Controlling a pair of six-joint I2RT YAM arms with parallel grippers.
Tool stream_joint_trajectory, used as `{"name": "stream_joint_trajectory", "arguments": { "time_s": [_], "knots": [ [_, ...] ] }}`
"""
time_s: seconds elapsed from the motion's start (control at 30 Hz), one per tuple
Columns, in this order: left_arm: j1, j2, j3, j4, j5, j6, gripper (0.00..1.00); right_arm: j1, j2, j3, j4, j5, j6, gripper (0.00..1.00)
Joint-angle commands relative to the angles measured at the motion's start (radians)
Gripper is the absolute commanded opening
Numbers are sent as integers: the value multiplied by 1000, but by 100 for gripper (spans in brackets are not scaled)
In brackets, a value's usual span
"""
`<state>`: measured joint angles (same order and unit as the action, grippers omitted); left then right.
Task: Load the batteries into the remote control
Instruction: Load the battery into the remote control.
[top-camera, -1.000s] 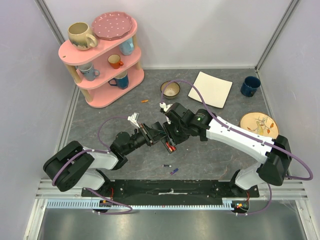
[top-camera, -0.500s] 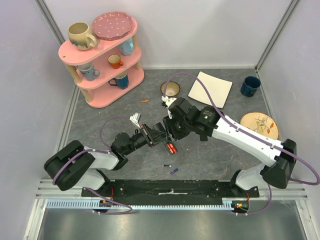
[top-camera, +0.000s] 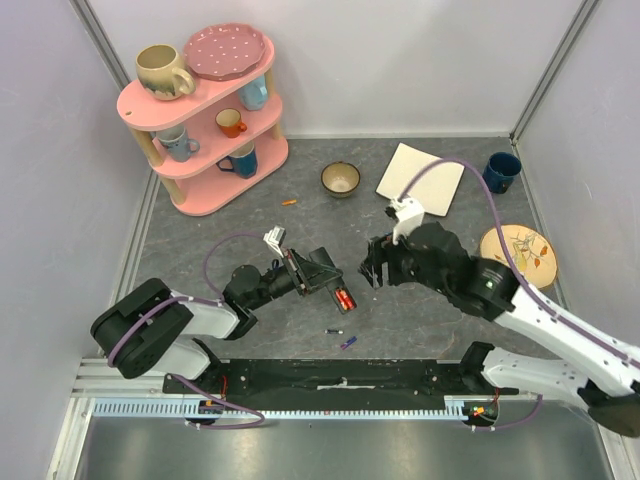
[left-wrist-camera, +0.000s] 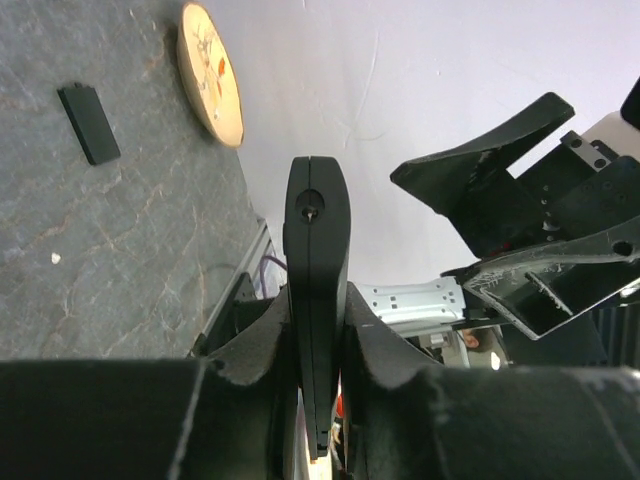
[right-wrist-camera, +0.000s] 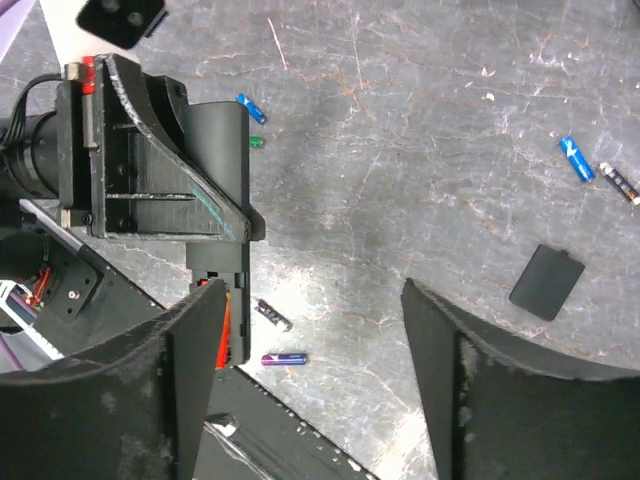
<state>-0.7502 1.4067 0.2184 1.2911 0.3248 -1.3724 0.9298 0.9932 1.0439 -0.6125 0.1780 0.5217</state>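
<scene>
Grey slate bench (top-camera: 420, 335), walled on three sides. Mid-bench: remote control (left-wrist-camera: 317, 220), battery side up, clamped in left gripper (left-wrist-camera: 318, 325) fingers (left-wrist-camera: 255, 345), lower end in view. Just right: right gripper (right-wrist-camera: 312, 295), fingers (right-wrist-camera: 190, 370) apart, empty. Near side: two loose batteries (top-camera: 348, 343), open bench around them.
</scene>
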Motion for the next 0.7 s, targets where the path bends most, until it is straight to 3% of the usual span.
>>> {"name": "stream_joint_trajectory", "arguments": {
  "time_s": [0.0, 0.27, 0.67],
  "knots": [
    [9, 47, 45, 272, 85, -94, 2, -19, -108, -131, 249, -77, -21, 83],
    [11, 71, 85, 297, 141, -142, 2, -22, -232, -352, 422, -274, 40, 86],
    [12, 92, 133, 290, 164, -143, 2, -51, -341, -504, 566, -390, 182, 84]
  ]
}}
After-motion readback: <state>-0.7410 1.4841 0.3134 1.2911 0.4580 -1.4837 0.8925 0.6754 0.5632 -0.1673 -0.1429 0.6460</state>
